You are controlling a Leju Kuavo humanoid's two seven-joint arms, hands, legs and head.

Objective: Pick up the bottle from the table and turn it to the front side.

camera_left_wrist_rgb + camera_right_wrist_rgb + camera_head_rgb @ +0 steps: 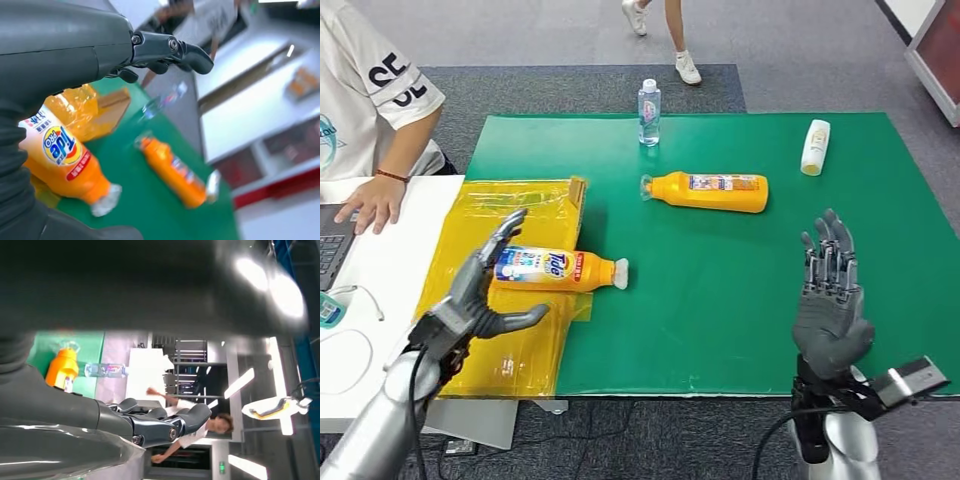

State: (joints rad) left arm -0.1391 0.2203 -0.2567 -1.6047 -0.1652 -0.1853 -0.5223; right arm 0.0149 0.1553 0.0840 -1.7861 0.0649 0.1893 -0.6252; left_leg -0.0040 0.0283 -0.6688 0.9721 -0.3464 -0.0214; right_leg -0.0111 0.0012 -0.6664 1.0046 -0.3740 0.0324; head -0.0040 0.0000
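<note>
On the yellow plastic sheet (509, 360) at the left end of the green mat (743, 300) is where I've got my target, the Tide bottle (554, 269) — lying flat on its side, label up, white cap poking off the sheet's edge onto the green. My left hand (482, 290) is well above its base end with fingers spread wide, upper fingers arching over the bottle's bottom, thumb sticking out underneath toward me; I can't see any actual contact, so it's holding nothing. From the left wrist view the bottle sits well under the fingers (170, 50), logo facing the camera. My right hand (832, 300) is well off to the other side of the Tide bottle, floating over the near part of the mat, palm raised, fingers straight up and a little apart — also empty. Beyond the Tide bottle, further back on the mat, there's a second orange bottle (709, 191) lying on its side, and behind that a small clear water bottle (649, 112) standing upright at the far edge. A little white bottle (815, 147) lies near the far right corner. Left of the sheet there's a white desk (388, 270) where a person (373, 110) has a hand on a laptop (333, 245).
</note>
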